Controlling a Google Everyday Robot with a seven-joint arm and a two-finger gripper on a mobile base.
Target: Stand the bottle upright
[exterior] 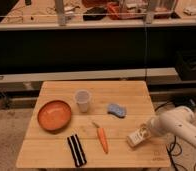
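The small white bottle lies tilted by the tabletop's right near edge, with the gripper at it; grip cannot be told. Open room lies left, toward the carrot.

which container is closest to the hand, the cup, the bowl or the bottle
The white bottle, near the table's right front corner, right by the hand. The cup and orange bowl sit well off to the left.

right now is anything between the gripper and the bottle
Nothing visible stands between them. The gripper is right at the bottle, which lies near the right edge of the table. The carrot and sponge sit further left, apart from both.
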